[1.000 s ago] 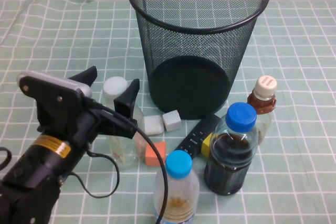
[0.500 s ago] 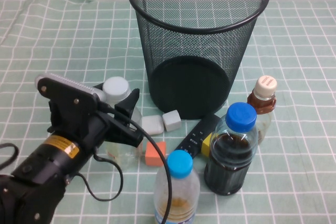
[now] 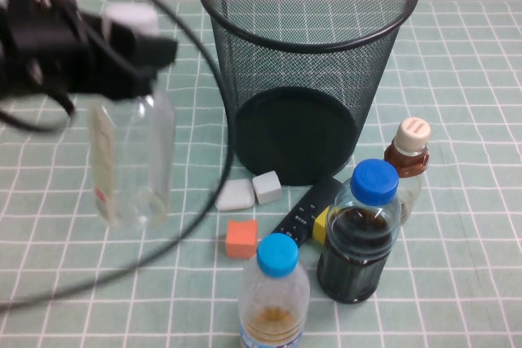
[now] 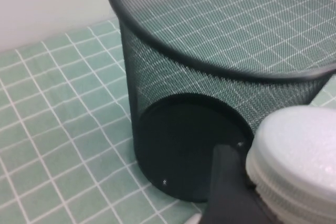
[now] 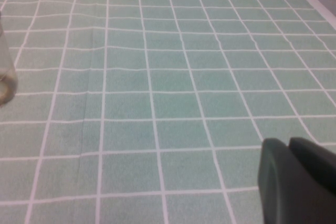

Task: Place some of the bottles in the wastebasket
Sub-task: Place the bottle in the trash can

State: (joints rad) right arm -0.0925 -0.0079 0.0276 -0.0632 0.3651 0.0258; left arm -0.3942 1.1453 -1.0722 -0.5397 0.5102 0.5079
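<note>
left claw (image 3: 122, 34) grips white-capped bottle (image 3: 130, 160) by neck, lifted above surface left of wastebasket (image 3: 306, 71). carry step; next: move over rim, release. right claw (image 5: 294, 182) closed, parked.

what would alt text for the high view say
The left gripper holds a clear white-capped bottle by the neck, lifted off the green checked tablecloth to the left of the black mesh wastebasket. Three more bottles, small blocks and a remote stand in front; the right gripper is out of view.
</note>
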